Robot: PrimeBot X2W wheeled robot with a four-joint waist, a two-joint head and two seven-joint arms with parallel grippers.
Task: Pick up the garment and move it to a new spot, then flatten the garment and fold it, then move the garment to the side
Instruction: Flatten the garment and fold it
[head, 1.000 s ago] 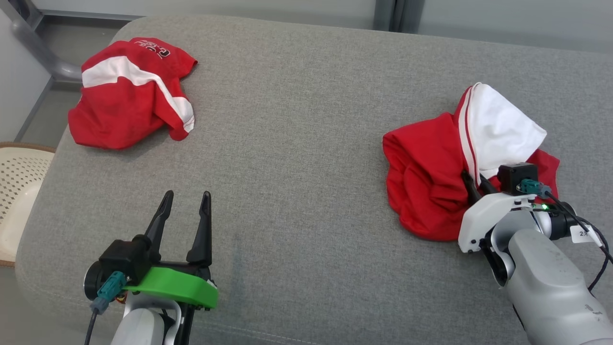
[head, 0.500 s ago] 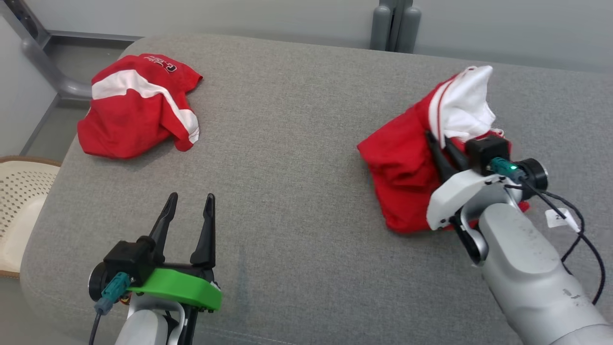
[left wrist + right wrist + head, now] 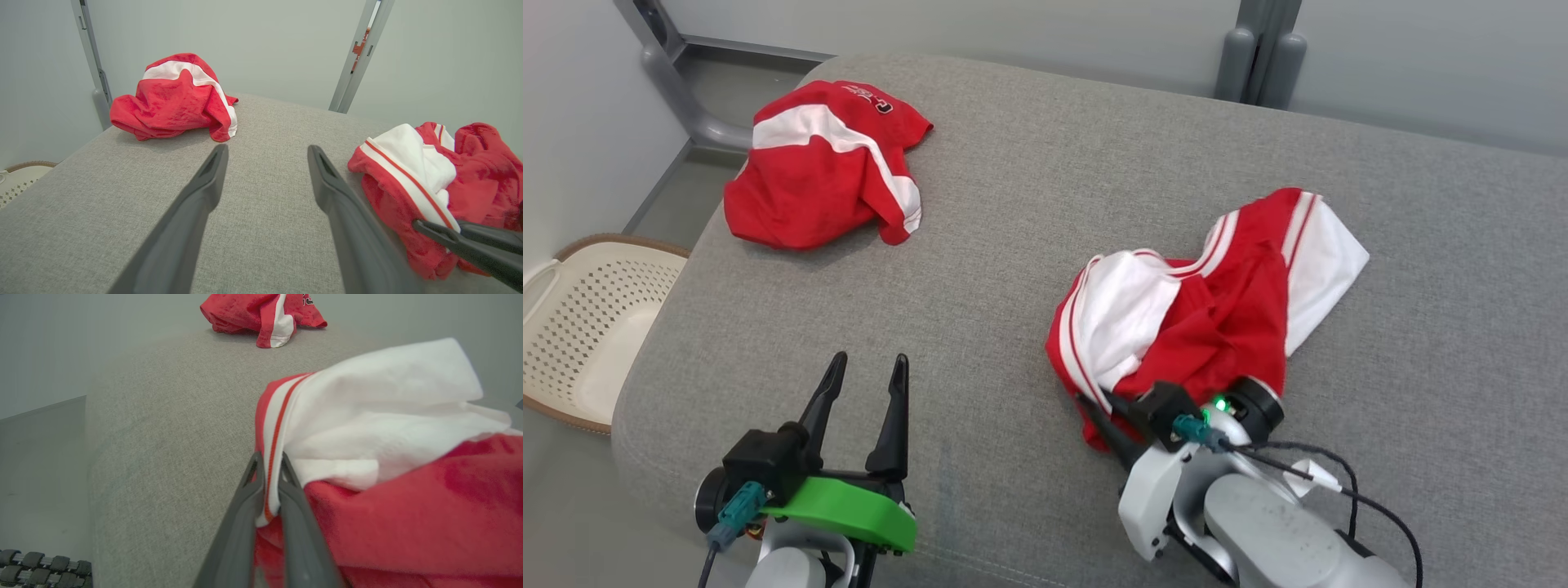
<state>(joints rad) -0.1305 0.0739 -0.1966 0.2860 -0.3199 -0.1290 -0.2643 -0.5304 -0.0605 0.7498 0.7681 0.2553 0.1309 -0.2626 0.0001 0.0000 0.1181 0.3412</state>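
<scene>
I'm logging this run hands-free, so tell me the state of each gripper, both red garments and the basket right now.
near garment: bunched, partly spread, pinched at one edge.
far garment: crumpled in a heap at the far left corner, untouched.
right gripper: shut on the near garment's striped white edge.
left gripper: open, holding nothing, over the grey surface.
basket: upright on the floor, partly in view.

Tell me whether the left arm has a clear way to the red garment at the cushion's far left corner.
Probably yes. Bare cushion lies between the left arm and the far garment, its jaws stand open, and the held garment, in the right arm's jaws, sits off to the right. Reach is unsure.
</scene>
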